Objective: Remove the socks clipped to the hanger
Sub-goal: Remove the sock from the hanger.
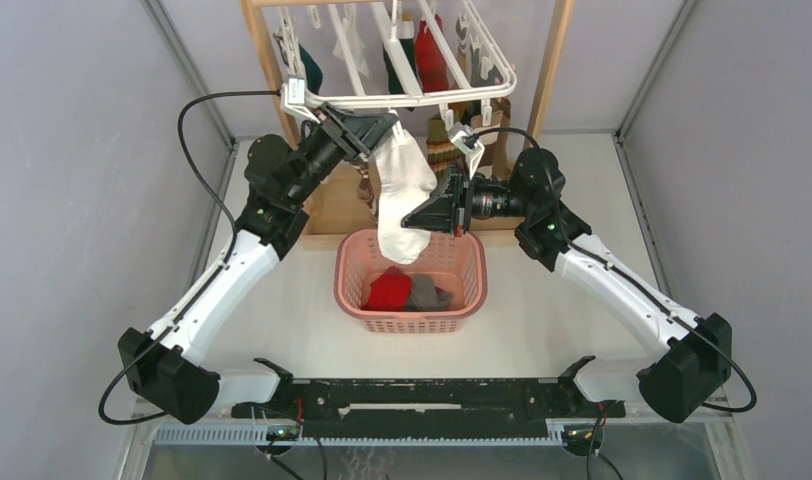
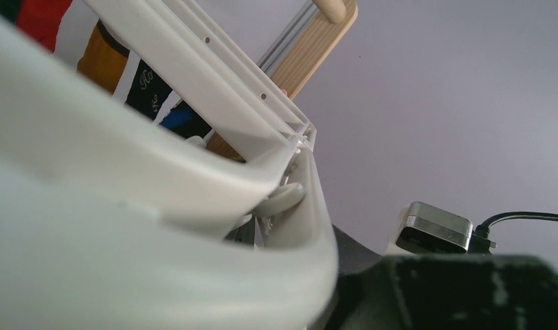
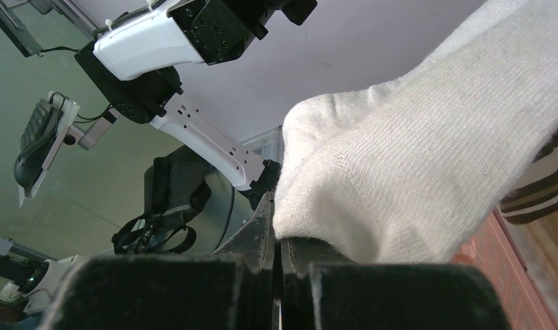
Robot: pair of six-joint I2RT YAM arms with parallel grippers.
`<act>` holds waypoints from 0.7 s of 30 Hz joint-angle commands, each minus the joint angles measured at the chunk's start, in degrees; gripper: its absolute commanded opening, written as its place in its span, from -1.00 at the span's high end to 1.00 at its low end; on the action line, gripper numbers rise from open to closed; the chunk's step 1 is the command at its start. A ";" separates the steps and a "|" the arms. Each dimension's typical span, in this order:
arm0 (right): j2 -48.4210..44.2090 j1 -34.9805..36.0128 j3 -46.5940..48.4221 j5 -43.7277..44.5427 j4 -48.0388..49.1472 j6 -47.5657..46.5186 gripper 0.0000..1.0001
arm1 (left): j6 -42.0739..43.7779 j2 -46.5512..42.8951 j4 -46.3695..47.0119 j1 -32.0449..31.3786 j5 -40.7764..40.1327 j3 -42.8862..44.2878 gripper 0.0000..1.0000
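1. The right gripper (image 1: 422,217) is closed on the lower part of the white sock (image 1: 400,185). In the right wrist view its fingers (image 3: 255,282) meet, with the knit edge pinched between them.
2. The left gripper (image 1: 374,128) is up at the front rail of the hanger (image 1: 422,100), right at the top of the white sock. It is nearly closed, though blurred white hanger plastic fills the left wrist view.
3. The white sock hangs from the hanger's front edge, between the two grippers. In the top view its lower end overlaps the far rim of the pink basket (image 1: 347,270).
4. The pink basket sits on the table (image 1: 542,300) between the two arms. A loose red sock (image 1: 389,290) and a grey sock (image 1: 425,295) lie inside it, touching.
5. A brown-striped sock (image 1: 442,150) hangs just behind the white sock; it also shows at the right edge of the right wrist view.
6. A clipped red sock (image 1: 431,60) and a dark green sock (image 1: 400,62) hang side by side further back on the hanger.
7. The hanger hangs inside the wooden rack (image 1: 554,60).
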 commanded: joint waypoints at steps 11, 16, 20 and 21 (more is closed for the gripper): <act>-0.81 0.77 -0.63 0.20 -0.15 -1.21 1.00 | 0.19 0.25 0.72 0.65 0.46 1.34 0.55; -2.12 0.81 -2.06 0.12 -1.23 -1.93 1.00 | 0.48 -0.06 0.36 0.81 0.27 1.25 0.55; -3.40 0.81 -3.73 0.30 -2.50 -3.17 1.00 | 0.59 -0.23 0.17 0.98 0.30 1.12 0.55; -3.52 0.81 -4.00 0.31 -2.55 -3.25 1.00 | 0.59 -0.28 0.12 0.99 0.31 1.08 0.55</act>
